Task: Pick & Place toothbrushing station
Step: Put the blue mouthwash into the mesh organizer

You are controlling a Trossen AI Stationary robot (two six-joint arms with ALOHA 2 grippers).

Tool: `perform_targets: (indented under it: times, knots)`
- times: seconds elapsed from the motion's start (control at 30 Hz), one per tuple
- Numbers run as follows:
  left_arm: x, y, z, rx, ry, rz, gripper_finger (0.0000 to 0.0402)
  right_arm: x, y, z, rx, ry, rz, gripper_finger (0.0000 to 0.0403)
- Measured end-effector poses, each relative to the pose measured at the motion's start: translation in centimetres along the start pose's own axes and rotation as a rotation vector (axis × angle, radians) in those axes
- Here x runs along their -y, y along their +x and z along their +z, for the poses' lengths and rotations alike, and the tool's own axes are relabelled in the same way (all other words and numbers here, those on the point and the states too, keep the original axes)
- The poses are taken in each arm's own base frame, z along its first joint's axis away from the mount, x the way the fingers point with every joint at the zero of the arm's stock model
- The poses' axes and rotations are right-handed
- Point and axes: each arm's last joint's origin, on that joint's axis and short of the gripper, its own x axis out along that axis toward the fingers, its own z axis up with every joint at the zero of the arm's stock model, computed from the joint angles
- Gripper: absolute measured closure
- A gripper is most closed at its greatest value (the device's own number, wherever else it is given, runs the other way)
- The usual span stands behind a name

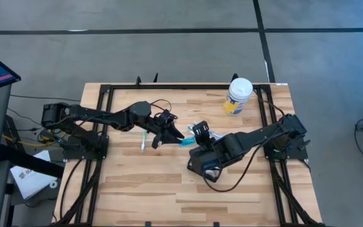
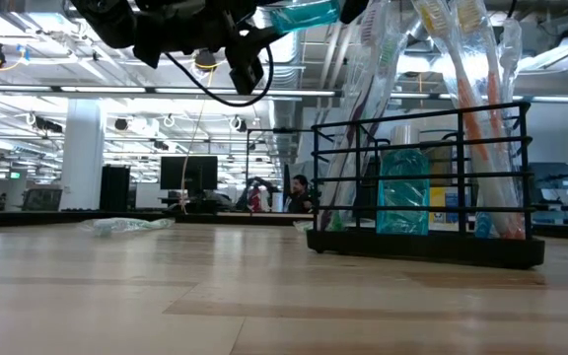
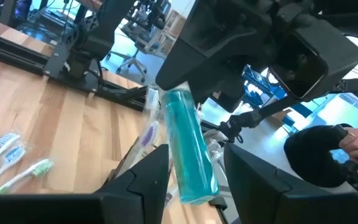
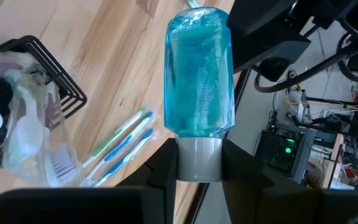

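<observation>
Both grippers meet at mid-table around one teal bottle (image 4: 199, 74). Your right gripper (image 4: 199, 163) has its fingers closed on the bottle's grey cap, as its wrist view shows plainly. Your left gripper (image 3: 188, 180) has the bottle's body standing between its two fingers; whether they press it or merely flank it, you cannot tell.

The toothbrushing station (image 2: 424, 182), a black wire rack, stands on the wooden table (image 1: 144, 183) just beside the right gripper, already carrying upright packaged toothbrushes (image 2: 466, 99) and a teal item. More loose toothbrushes (image 4: 120, 146) lie flat on the table near it. A white-lidded tub (image 1: 239, 94) sits well apart toward the far right corner.

Judge the rack as light and stiff but top-heavy: thin wire, tall contents, so it will likely tip or slide if nudged. If you must move it, take a top rail near its middle and lift straight. The bottle looks smooth and slippery, with liquid that shifts; hold the cap or the body's flatter sides, not its rounded end.
</observation>
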Motion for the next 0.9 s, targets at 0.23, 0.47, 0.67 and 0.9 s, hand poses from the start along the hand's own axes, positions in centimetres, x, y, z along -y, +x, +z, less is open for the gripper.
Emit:
perform_targets:
  times: [0.23, 0.47, 0.67, 0.9]
  knots:
    - [0.18, 0.19, -0.28, -0.009, 0.011, 0.011, 0.0260, 0.34, 0.32, -0.08, -0.004, 0.012, 0.001, 0.0318]
    - [0.32, 0.34, -0.67, -0.035, 0.030, 0.014, 0.0271, 0.55, 0.42, 0.24, 0.025, 0.000, -0.002, 0.0318]
    - [0.16, 0.32, -0.77, -0.034, 0.023, 0.046, 0.0303, 0.52, 0.42, 0.26, 0.030, 0.001, 0.009, 0.0318]
    - [0.16, 0.37, -0.84, -0.035, 0.025, 0.050, 0.0327, 0.57, 0.41, 0.30, 0.030, 0.003, -0.005, 0.0318]
